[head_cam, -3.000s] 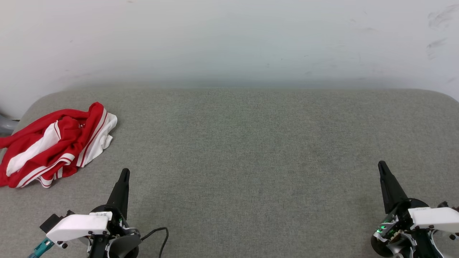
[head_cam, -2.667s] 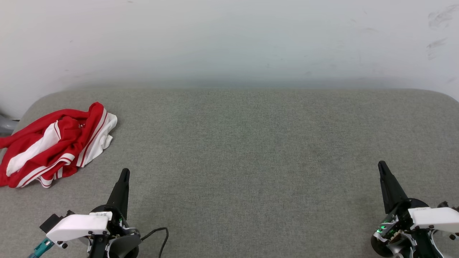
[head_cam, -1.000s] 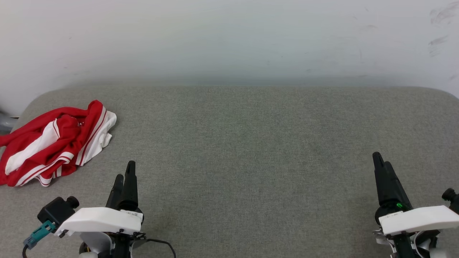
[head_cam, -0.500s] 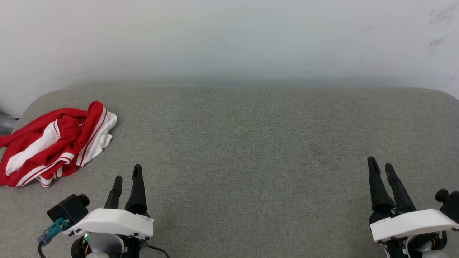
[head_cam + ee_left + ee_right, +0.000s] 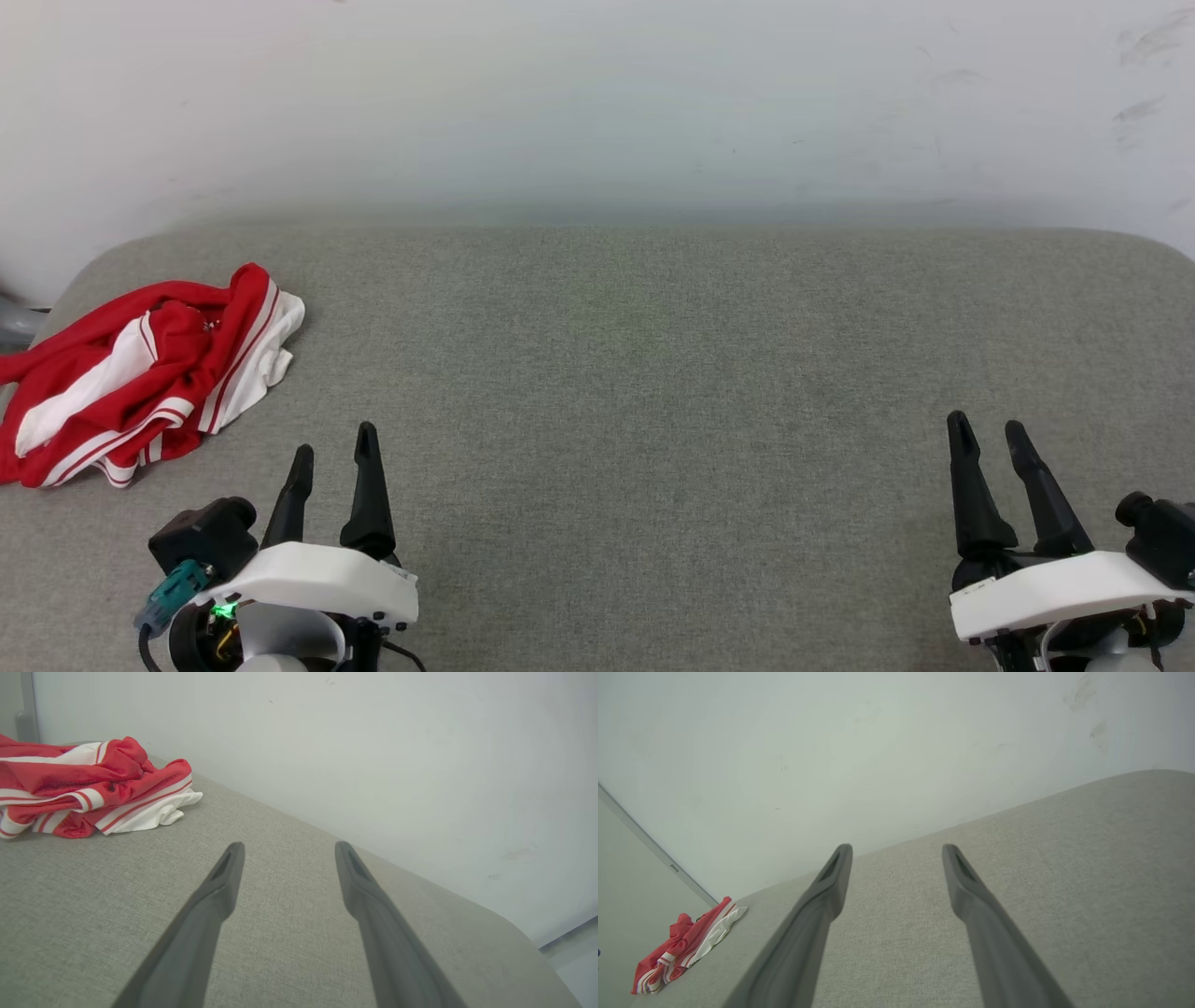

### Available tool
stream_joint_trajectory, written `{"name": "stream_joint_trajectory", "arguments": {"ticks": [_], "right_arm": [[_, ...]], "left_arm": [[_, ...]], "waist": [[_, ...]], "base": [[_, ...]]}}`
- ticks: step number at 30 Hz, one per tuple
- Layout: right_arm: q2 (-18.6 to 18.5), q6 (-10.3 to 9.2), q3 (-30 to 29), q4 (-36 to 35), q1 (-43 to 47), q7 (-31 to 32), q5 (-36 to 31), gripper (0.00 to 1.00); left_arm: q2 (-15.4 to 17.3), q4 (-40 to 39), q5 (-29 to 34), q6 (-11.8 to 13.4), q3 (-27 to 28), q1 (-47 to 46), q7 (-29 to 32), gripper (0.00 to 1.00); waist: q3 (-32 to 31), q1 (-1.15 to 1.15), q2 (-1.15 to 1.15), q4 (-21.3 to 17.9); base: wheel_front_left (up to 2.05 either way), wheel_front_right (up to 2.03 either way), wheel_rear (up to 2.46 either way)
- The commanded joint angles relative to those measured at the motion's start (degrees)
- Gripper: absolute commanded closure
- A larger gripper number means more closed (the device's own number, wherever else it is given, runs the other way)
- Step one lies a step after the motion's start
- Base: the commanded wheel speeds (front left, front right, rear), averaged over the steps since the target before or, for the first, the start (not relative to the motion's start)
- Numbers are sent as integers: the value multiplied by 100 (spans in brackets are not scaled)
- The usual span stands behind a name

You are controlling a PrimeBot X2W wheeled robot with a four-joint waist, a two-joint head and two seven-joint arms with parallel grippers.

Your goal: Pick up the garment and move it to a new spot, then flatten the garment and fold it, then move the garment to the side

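So the garment (image 5: 140, 373) was lying in a crumpled heap on the far left part of the worktop (image 5: 653, 392), right up by the rounded corner. It showed red fabric with white panels and striped trim, all bunched up on itself, with one red bit reaching the left edge.

My left hand (image 5: 334, 441) sat at the near left, a little to the right of the garment and closer to me. It wasn't touching the garment. The fingers were spread apart with nothing between them, tips pointing toward the far side.

My right hand (image 5: 986, 423) was way over at the near right, well apart from the garment, also spread wide and empty. I couldn't tell if either hand rested on the grey fabric or sat just above it.

Behind the worktop was a pale wall (image 5: 597, 103) with a few dark scuffs toward the upper right.
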Motion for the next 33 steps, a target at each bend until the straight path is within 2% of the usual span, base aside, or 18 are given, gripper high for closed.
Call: {"name": "stream_joint_trajectory", "arguments": {"ticks": [1, 15, 33], "right_arm": [[0, 0, 11, -94, -5, -67, -180, 0], [1, 0, 51, -218, 80, -302, -1044, 0], [2, -1, 96, -285, 159, -531, -1729, 0]], "left_arm": [[52, -90, 163, 36, -23, 8, -61, 0], [92, -224, 1059, 179, -212, 72, -292, 0], [-91, -234, 1863, -116, -41, 186, -523, 0]], "waist": [[0, 0, 0, 2], [9, 0, 0, 14], [24, 0, 0, 19]], "base": [[0, 0, 0], [0, 0, 0], [0, 0, 0]]}}
